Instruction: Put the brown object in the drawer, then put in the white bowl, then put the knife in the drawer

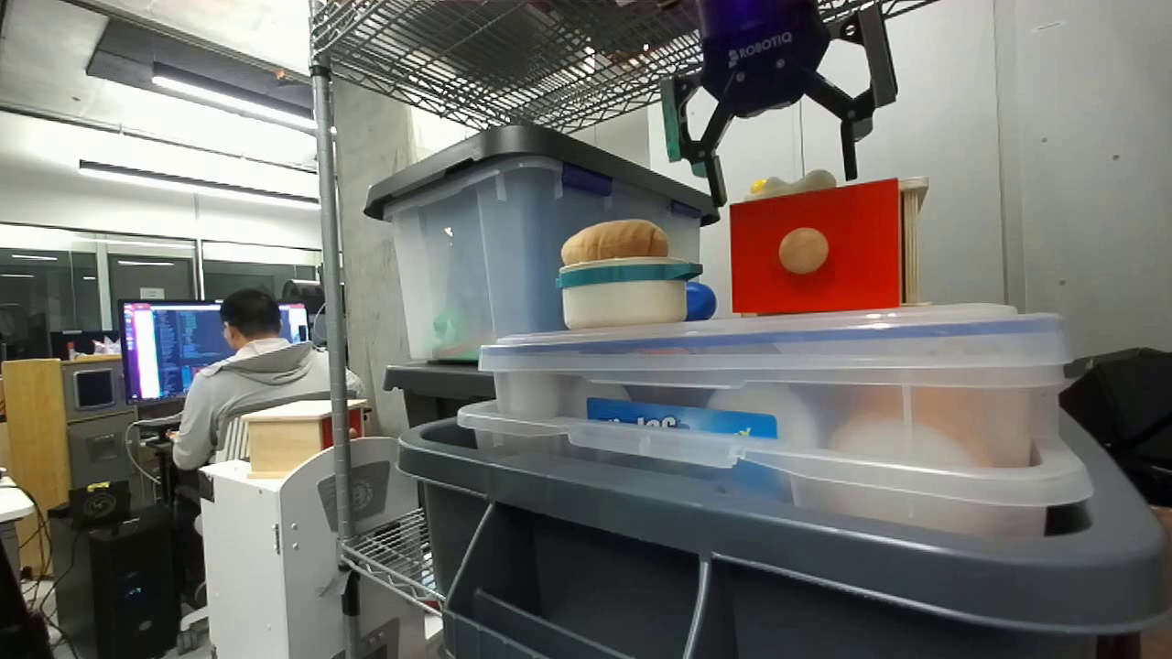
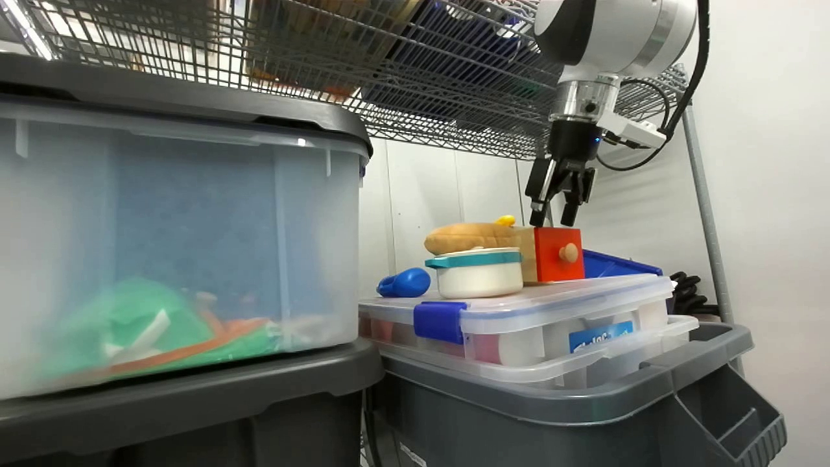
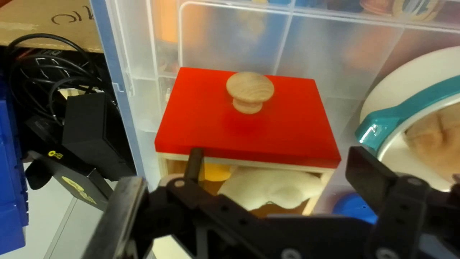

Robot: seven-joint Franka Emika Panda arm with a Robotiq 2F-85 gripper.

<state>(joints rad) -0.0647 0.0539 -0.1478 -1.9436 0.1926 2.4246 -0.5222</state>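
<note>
From the left, in an exterior view, the brown object [image 1: 614, 242] rests on top of the white bowl [image 1: 623, 305], lower than my tool [image 1: 784, 181] and apart from it. Then a blue object [image 1: 701, 301] peeks from behind the bowl. Farther right, my tool hangs spread wide over the red drawer [image 1: 856, 261], which stands on a clear lidded tub [image 1: 778, 355].

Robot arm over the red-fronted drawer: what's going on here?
A Franka arm has its fingers spread above the red-fronted drawer, gripping nothing. Something white and yellow lies in it, behind the red front. The light-brown bun sits on top of the white pot with the teal rim, so neither is in the drawer yet.
</note>
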